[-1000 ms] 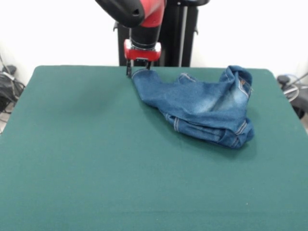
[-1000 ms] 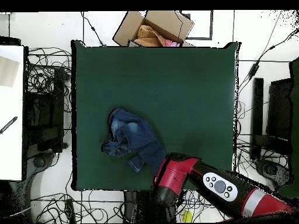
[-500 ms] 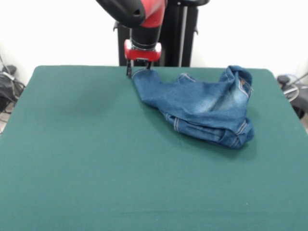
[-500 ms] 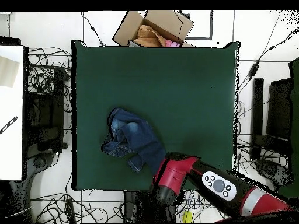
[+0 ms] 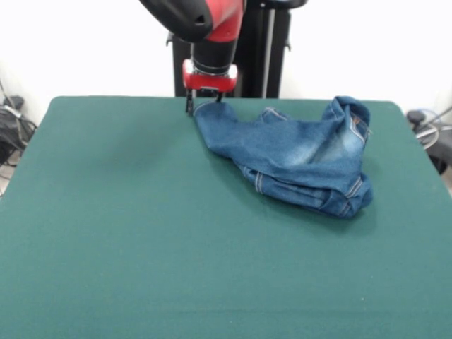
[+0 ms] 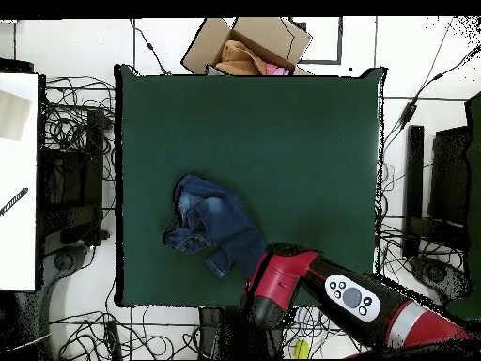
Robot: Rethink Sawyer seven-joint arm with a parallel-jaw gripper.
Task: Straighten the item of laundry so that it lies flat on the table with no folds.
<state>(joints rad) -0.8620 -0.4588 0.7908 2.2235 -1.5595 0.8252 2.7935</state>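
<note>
The item of laundry [image 5: 300,159], a pair of small blue jeans, lies crumpled on the green table [image 5: 141,233] at the far right, with one leg stretched out to the left. The rest is bunched in folds at the right end. My gripper [image 5: 203,106] stands at the table's far edge, open at the tip of that stretched leg. In the overhead view the jeans [image 6: 211,226] lie at the table's [image 6: 282,141] lower left, and the red arm [image 6: 282,282] covers the gripper.
A cardboard box [image 6: 249,45] with cloth in it stands off the table's top edge in the overhead view. Cables and stands lie around the table on the floor. A white surface [image 6: 19,179] is at the left.
The arm's elbow has shifted very slightly in the overhead view. The gripper and the jeans stay where they were.
</note>
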